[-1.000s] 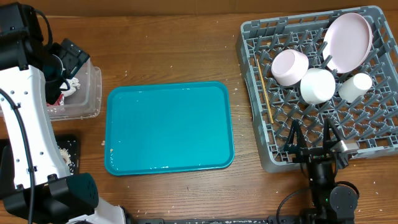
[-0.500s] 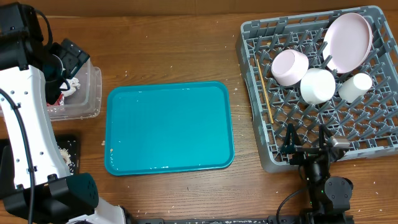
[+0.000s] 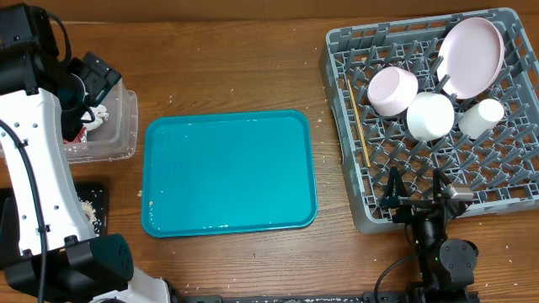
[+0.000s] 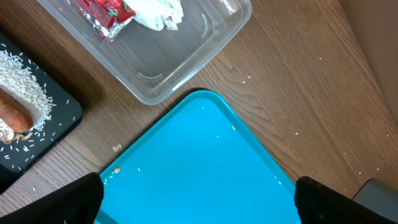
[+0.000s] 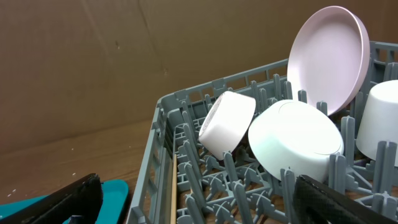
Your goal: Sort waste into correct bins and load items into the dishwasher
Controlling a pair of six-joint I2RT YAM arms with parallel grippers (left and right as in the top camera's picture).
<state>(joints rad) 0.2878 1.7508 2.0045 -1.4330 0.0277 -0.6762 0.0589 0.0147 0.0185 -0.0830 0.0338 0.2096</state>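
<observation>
Overhead view: dish rack (image 3: 505, 181) holds dishes and chopsticks. Plate (image 3: 472, 55) stands on edge between pegs. Left bowl (image 3: 392, 90) and middle bowl (image 3: 430, 115) lean tilted on pegs, likely for drainage. Cup (image 3: 481, 117) sits beside them. Chopsticks (image 3: 360, 122) lie flat along rack's left side.

Left wrist view: red wrapper (image 4: 102, 11) and napkin (image 4: 158, 12) share clear tub (image 4: 180, 62). Carrot (image 4: 15, 115) and rice (image 4: 25, 81) sit on black tray (image 4: 59, 127), so dry waste separated from food scraps. Teal tray (image 4: 199, 149) bare except crumbs.

Left gripper (image 4: 199, 205): jaws spread, empty, above teal tray. Right gripper (image 3: 418, 187): jaws spread, empty, at rack's near edge.

Judgement: sorting appears complete.

Right gripper (image 3: 413, 187) shifted slightly toward the teal tray (image 3: 227, 172) along the near rim of the grey dish rack (image 3: 341, 101), fingers tilting a touch. The round joint (image 3: 448, 257) behind it swung the same way, closer to the rack — all within the first half-second.
</observation>
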